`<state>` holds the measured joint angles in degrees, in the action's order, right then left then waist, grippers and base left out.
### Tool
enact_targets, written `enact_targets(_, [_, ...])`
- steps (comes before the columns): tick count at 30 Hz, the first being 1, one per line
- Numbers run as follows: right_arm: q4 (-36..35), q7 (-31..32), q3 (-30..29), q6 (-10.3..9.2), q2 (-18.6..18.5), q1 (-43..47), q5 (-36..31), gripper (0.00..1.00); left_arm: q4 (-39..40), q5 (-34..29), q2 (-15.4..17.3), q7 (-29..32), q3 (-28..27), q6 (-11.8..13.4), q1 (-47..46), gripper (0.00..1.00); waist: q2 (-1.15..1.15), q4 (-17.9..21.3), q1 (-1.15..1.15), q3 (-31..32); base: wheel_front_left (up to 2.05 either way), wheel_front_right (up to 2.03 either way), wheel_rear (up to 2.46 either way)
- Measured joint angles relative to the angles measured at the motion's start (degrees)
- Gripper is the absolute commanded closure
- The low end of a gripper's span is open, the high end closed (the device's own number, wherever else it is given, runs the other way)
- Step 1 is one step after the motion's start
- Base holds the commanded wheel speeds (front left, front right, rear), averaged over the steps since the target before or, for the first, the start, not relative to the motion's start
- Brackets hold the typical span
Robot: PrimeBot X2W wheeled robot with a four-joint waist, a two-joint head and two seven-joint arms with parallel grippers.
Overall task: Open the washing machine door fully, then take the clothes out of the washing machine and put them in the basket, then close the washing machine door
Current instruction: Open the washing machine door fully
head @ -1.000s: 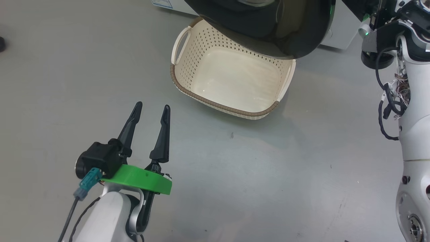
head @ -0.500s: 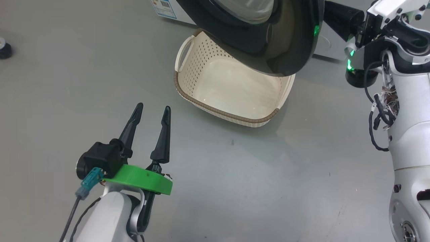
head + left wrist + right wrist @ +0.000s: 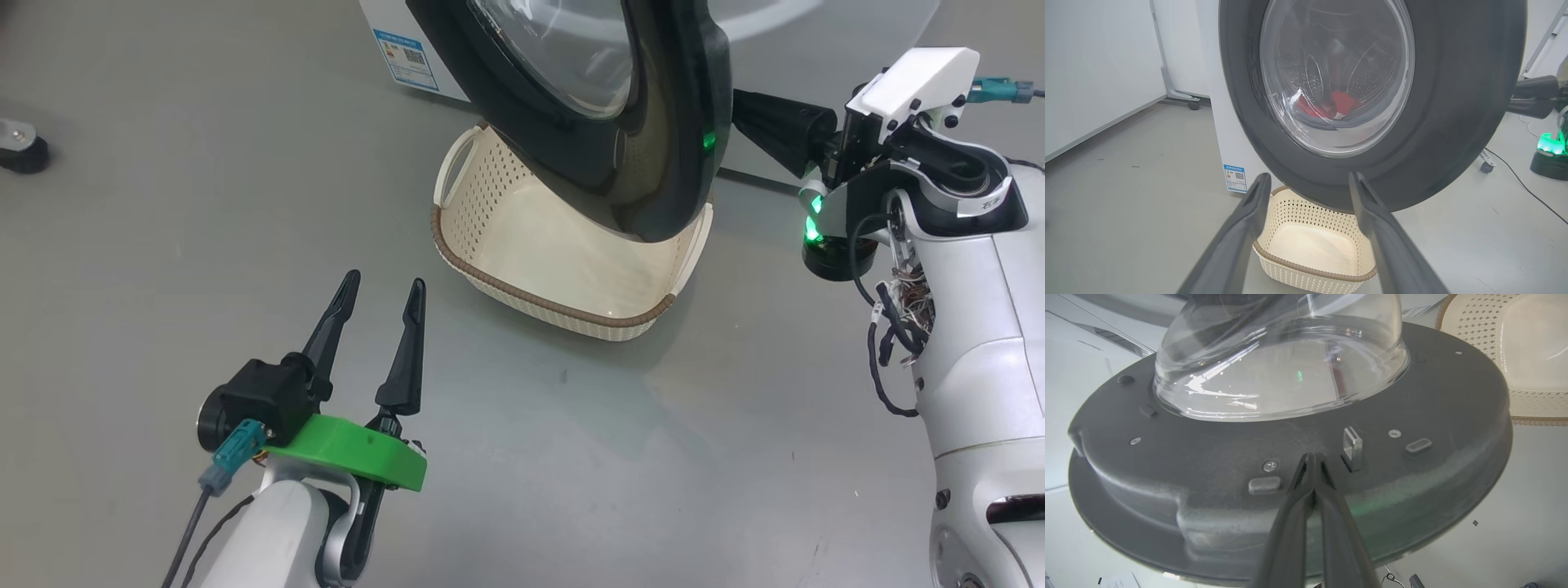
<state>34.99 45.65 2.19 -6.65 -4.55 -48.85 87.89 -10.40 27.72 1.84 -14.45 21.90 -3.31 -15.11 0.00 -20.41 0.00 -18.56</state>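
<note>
**Head view:** the door (image 3: 653, 163) has swung wider over the basket (image 3: 563, 314) than a second ago. The right tool (image 3: 739, 114) is clenched at its edge, and the left tool (image 3: 385, 279) idles, released.
**Left wrist view:** red clothes (image 3: 1331, 104) lie inside the machine (image 3: 1220, 122), seen through the glass.
**Right wrist view:** the closed tips apparently touch the door's inner face beside the latch (image 3: 1352, 445). Opening is probably unfinished.

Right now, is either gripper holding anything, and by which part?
Nothing: the left gripper is open, empty; the right gripper is shut, tips against the inner face of the washing machine door.
</note>
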Motion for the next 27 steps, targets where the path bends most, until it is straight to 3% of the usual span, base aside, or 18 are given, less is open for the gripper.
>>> enact_targets(12, [-0.2,1.0,3.8,-0.08,0.4,1.4,2.5,1.0,0.3,0.0,0.0,0.0,0.0,0.1,0.5,0.0,0.0,0.1,0.0,1.1,0.0,0.0,0.0])
enact_targets(27, [-2.6,0.9,11.9,-0.14,0.3,3.6,12.6,1.0,0.3,0.0,0.0,0.0,0.5,0.1,0.8,0.0,0.0,-0.4,0.0,1.4,0.0,0.0,0.0])
